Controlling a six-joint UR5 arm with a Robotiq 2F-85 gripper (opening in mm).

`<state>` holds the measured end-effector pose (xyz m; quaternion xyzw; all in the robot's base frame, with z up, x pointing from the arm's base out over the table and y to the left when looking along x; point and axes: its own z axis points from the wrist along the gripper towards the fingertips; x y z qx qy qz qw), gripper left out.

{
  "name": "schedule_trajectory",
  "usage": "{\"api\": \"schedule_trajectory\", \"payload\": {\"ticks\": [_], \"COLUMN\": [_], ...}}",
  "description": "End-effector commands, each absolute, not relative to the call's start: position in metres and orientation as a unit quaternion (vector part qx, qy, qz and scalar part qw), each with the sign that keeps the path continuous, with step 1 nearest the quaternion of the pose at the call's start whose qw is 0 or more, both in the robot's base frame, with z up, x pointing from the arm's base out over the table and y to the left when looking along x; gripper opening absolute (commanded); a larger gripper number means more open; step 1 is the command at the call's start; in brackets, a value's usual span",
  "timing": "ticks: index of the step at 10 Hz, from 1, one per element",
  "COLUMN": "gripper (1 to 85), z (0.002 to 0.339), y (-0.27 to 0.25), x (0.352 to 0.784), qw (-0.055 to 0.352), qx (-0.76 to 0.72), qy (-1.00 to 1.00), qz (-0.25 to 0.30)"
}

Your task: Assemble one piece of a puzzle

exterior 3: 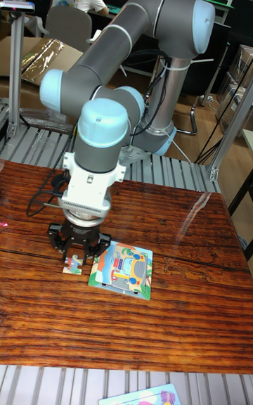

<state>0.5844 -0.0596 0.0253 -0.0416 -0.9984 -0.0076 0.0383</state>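
A colourful puzzle board (pixel 121 270) with a cartoon car picture lies flat on the wooden table (pixel 176 320). Just left of it, a small loose puzzle piece (pixel 72 265) rests on the table, a narrow gap away from the board's left edge. My gripper (pixel 77 252) hangs straight down over that piece, its black fingers (pixel 91 249) low at the piece and partly hiding its top. Whether the fingers clamp the piece or only straddle it does not show from this angle.
The arm's grey base stands at the back of the table on a metal frame. Another puzzle card (pixel 140 396) pokes in at the bottom edge. A person sits at a bench far behind.
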Motion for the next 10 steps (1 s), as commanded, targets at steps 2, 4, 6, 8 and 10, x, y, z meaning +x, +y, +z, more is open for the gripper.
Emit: {"api": "schedule_trajectory", "payload": {"ticks": [2, 4, 6, 8, 10], "gripper": [1.3, 1.3, 1.3, 1.3, 1.3], "z": [0.044, 0.047, 0.049, 0.045, 0.04], "y": [-0.031, -0.026, -0.008, 0.004, 0.013], "x": [0.593, 0.597, 0.601, 0.605, 0.61], "qw": [0.036, 0.034, 0.032, 0.027, 0.021], "qx": [-0.057, -0.062, -0.07, -0.08, -0.091], "qy": [-0.998, -0.998, -0.997, -0.996, -0.996], "qz": [-0.015, -0.005, -0.006, -0.007, -0.015]}}
